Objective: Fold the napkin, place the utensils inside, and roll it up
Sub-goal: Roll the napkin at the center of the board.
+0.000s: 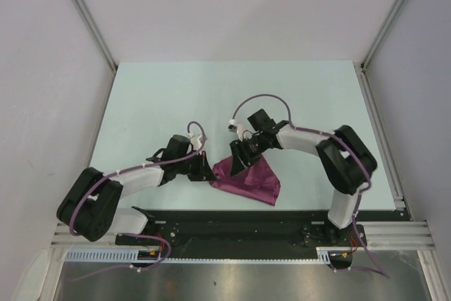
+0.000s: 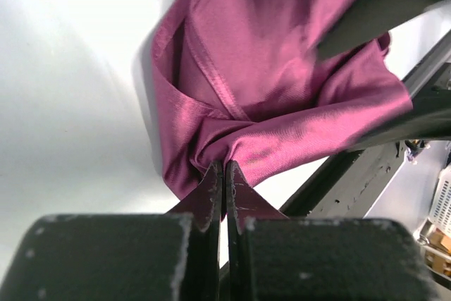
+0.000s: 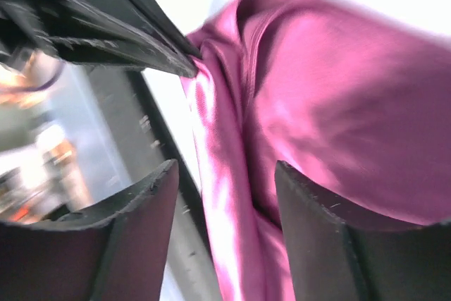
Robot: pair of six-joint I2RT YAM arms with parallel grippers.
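The maroon napkin (image 1: 249, 177) lies bunched near the table's front edge, between the two arms. My left gripper (image 1: 208, 171) is at its left corner, jaws shut on a pinch of the napkin (image 2: 268, 96), and the cloth gathers into folds at the fingertips (image 2: 211, 181). My right gripper (image 1: 238, 161) hovers at the cloth's upper edge with its fingers (image 3: 151, 195) spread wide. A fold of the napkin (image 3: 331, 125) runs between them without being squeezed. The utensils are out of view.
The pale green table (image 1: 169, 96) stretches back to white walls with metal posts. A black base rail (image 1: 232, 234) runs along the front edge right below the cloth. Purple cables (image 1: 264, 100) loop over both arms.
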